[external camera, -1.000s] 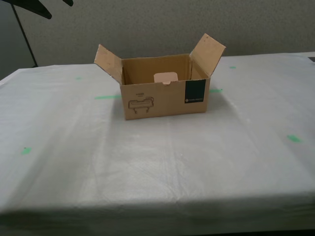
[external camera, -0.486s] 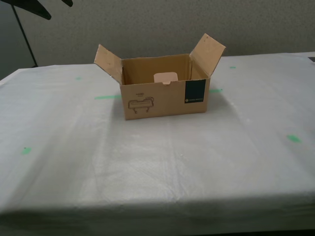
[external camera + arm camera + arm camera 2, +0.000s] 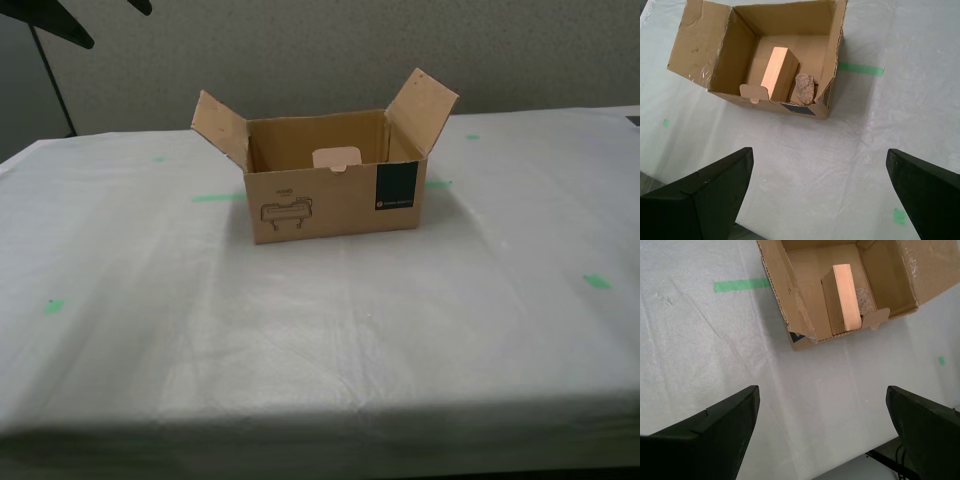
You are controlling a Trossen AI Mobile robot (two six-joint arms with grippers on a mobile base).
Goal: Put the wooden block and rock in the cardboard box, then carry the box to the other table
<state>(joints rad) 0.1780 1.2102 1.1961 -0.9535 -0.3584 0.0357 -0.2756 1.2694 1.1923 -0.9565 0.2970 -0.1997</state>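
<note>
The cardboard box (image 3: 320, 205) stands open on the white-cloth table (image 3: 300, 330), flaps spread. Inside it the wooden block (image 3: 776, 72) stands on edge with the rock (image 3: 805, 88) beside it, against the wall that bears the label. The second wrist view shows the same box (image 3: 785, 295), block (image 3: 845, 297) and rock (image 3: 863, 300). In the exterior view the front wall hides both; only a pale tab (image 3: 337, 158) shows. My first gripper (image 3: 819, 155) and my second gripper (image 3: 822, 395) hover open above the cloth, apart from the box, holding nothing.
Green tape marks dot the cloth (image 3: 597, 282) (image 3: 52, 306), with a strip behind the box (image 3: 218, 197). A dark stand or arm part (image 3: 45, 25) shows in the exterior view's upper left. The table's front edge (image 3: 320, 430) runs along the exterior view's bottom.
The dark shape in the exterior view's upper left has shifted slightly down. The box has stayed put.
</note>
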